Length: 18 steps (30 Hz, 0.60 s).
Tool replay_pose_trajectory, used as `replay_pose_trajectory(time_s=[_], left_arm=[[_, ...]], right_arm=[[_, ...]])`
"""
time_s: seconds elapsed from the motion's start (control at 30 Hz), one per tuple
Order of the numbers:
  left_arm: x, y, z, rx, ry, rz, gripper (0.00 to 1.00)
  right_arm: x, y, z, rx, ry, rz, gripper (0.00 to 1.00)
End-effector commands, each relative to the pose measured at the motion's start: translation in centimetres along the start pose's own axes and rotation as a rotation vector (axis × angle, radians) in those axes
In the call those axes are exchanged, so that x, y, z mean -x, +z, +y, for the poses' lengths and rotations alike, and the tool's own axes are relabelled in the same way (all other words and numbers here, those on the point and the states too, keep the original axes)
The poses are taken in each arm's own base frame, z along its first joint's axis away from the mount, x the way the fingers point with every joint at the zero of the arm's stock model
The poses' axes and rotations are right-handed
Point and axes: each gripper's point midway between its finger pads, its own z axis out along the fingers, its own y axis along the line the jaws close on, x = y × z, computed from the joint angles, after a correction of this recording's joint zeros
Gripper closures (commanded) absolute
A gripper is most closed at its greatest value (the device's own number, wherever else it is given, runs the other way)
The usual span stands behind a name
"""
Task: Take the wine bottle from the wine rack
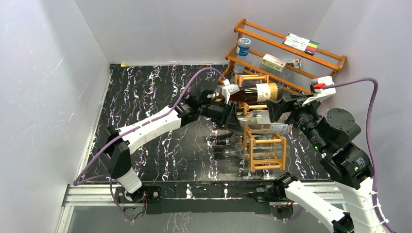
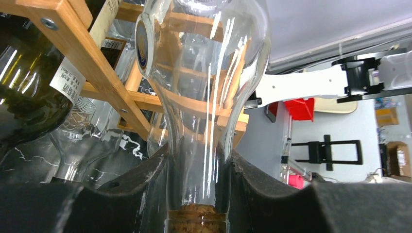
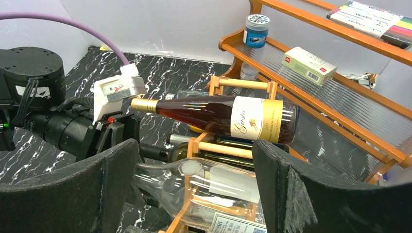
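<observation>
The wine rack (image 1: 265, 148), an orange-brown lattice, stands mid-table. A clear glass bottle (image 1: 266, 124) lies in an upper cell with its neck pointing left. My left gripper (image 1: 229, 115) is shut on that corked neck (image 2: 197, 179). The rack bars (image 2: 104, 77) and the bottle's shoulder (image 2: 204, 63) fill the left wrist view. A dark red bottle with a cream and gold label (image 1: 255, 92) lies across the rack top (image 3: 243, 83). My right gripper (image 3: 194, 194) is open, with its jaws wide near the dark red bottle.
A larger two-tier wooden shelf (image 1: 291, 56) stands at the back right with a blue-lidded jar (image 1: 243, 46), a box (image 1: 272, 62) and markers (image 1: 301, 43). More dark bottles (image 1: 226, 145) lie low in the rack, their necks pointing left. White walls close in left, back and right.
</observation>
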Motion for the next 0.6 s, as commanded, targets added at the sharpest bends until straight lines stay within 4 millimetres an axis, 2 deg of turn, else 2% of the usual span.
replay_pose_trajectory(time_s=[0.0, 0.33, 0.5, 0.57], left_arm=[[2.5, -3.0, -3.7, -0.114, 0.016, -0.102, 1.0], [-0.3, -2.3, -2.8, -0.184, -0.057, -0.037, 1.0], [-1.2, -2.4, -3.2, -0.225, -0.069, -0.006, 0.98], [-1.0, -2.7, -3.9, -0.249, -0.082, -0.022, 1.0]], right_arm=[[1.2, 0.5, 0.6, 0.017, 0.022, -0.044, 0.02], [0.2, 1.2, 0.9, 0.029, 0.024, -0.018, 0.02], [-0.2, 1.6, 1.2, 0.041, 0.03, 0.0, 0.02], [-0.4, 1.7, 1.2, 0.041, 0.031, 0.005, 0.02]])
